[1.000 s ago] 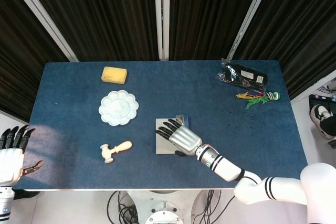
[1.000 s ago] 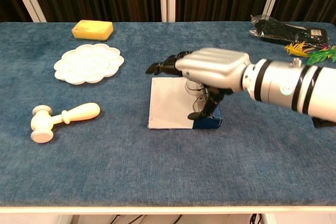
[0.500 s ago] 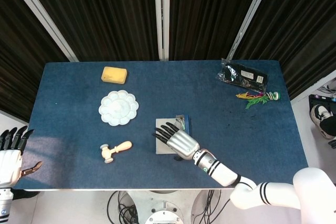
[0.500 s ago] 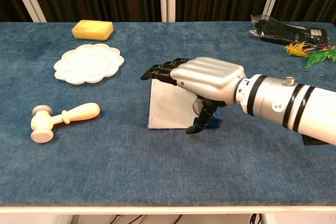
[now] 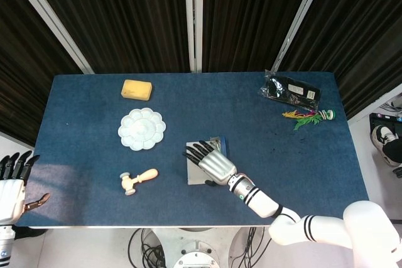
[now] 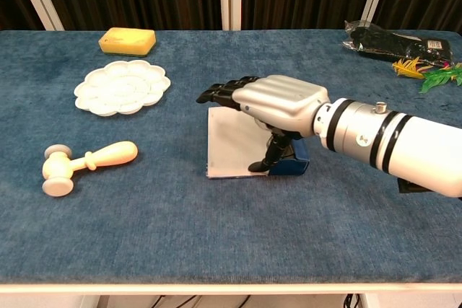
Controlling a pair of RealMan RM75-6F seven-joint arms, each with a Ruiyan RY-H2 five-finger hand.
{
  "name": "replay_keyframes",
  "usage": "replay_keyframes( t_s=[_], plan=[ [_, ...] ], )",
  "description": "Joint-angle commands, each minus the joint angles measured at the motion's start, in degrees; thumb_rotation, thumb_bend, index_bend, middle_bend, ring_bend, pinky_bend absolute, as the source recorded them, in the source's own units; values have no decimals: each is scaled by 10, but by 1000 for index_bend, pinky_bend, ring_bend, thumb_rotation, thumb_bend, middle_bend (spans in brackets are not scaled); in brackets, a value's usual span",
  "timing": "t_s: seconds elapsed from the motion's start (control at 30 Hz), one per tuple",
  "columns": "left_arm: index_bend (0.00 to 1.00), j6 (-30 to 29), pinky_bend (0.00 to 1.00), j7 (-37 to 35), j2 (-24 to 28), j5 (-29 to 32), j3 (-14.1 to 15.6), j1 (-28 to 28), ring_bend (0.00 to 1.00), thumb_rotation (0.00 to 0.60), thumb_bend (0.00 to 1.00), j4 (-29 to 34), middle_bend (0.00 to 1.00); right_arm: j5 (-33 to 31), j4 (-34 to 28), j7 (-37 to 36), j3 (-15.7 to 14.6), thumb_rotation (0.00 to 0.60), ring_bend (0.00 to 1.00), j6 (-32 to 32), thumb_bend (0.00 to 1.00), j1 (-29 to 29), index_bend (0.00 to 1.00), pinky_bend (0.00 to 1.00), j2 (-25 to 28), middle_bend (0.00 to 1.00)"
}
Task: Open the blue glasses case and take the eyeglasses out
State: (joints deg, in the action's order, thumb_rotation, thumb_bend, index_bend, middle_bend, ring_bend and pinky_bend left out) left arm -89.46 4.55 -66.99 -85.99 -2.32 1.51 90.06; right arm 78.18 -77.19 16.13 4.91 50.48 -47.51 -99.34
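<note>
The blue glasses case lies open in the middle of the table, its pale lid (image 6: 231,142) folded flat to the left of the blue base (image 6: 297,163). My right hand (image 6: 278,102) hovers over the case with fingers stretched out to the left. Its thumb points down and touches the lid's near edge beside the base. In the head view the right hand (image 5: 213,164) covers most of the case (image 5: 194,172). The eyeglasses are hidden under the hand. My left hand (image 5: 12,186) hangs off the table's left front corner, fingers spread and holding nothing.
A wooden mallet (image 6: 86,160) lies at the front left, with a white flower-shaped palette (image 6: 121,86) behind it and a yellow sponge (image 6: 128,40) further back. A black packet (image 6: 397,42) and a feathered shuttlecock (image 6: 429,73) sit at the far right.
My right hand slid left and nearer across the open case, and its thumb now rests on the lid's near edge. The eyeglasses that showed under the palm are covered. The left hand barely moved.
</note>
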Motion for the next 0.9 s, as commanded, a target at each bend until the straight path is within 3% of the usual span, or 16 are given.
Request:
replay_keyframes(
  t_s=[0.03, 0.3, 0.67, 0.9],
  plan=[
    [147, -1, 0, 1, 0, -1, 0, 0, 0, 600, 36, 0, 65, -4, -5, 8, -4, 600, 0, 5, 146, 7, 0, 0, 11, 27],
    [146, -1, 0, 3, 0, -2, 0, 0, 0, 600, 37, 1, 65, -33, -5, 24, -10, 600, 0, 16, 147, 37, 0, 0, 65, 27],
    [146, 5, 0, 11, 2, -1, -2, 4, 0, 600, 36, 9, 65, -89, 79, -23, 59, 600, 0, -30, 148, 3, 0, 0, 67, 42],
    [147, 6, 0, 10, 5, 2, -2, 3, 0, 600, 37, 11, 65, -61, 5, -35, 43, 600, 0, -22, 150, 13, 0, 0, 112, 86]
  ],
)
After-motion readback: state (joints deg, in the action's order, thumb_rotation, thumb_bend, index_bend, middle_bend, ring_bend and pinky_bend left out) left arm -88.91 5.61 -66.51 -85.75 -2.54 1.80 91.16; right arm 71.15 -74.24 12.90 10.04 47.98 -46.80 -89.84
